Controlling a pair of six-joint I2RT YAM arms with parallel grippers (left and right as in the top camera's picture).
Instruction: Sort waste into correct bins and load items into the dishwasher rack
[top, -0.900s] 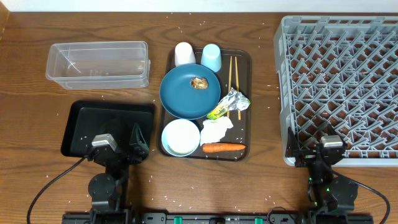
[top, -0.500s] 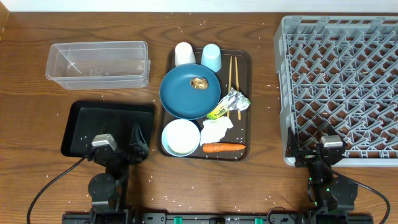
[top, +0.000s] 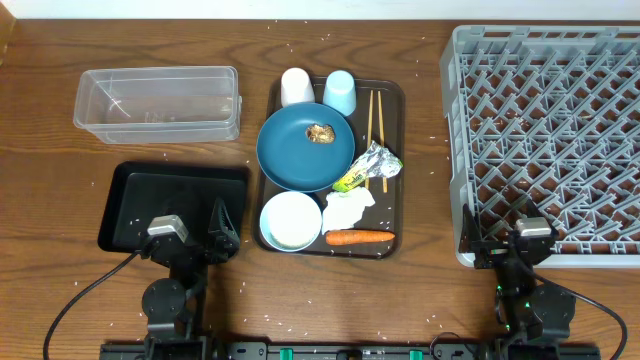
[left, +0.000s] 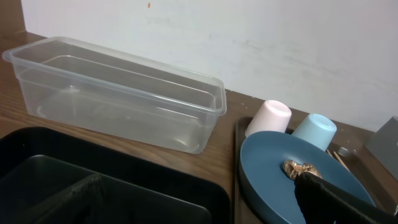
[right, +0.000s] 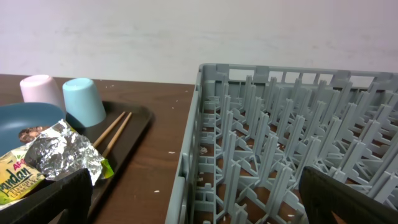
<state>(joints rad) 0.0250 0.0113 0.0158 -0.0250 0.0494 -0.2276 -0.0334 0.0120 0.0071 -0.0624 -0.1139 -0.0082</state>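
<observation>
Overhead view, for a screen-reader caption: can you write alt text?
A brown tray mid-table holds a blue plate with a food lump, a bowl, a white cup, a blue cup, chopsticks, a wrapper, a tissue and a carrot. Left of it sit a clear tub and a black tray; right, a grey rack.

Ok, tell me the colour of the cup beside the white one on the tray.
That cup is light blue, plain with no pattern; the right wrist view shows it best.

Tub (top: 158, 103) behind tray (top: 172, 205); rack (top: 545, 140) far right.

Wooden table (top: 40, 120), white wall (left: 249, 37)
</observation>
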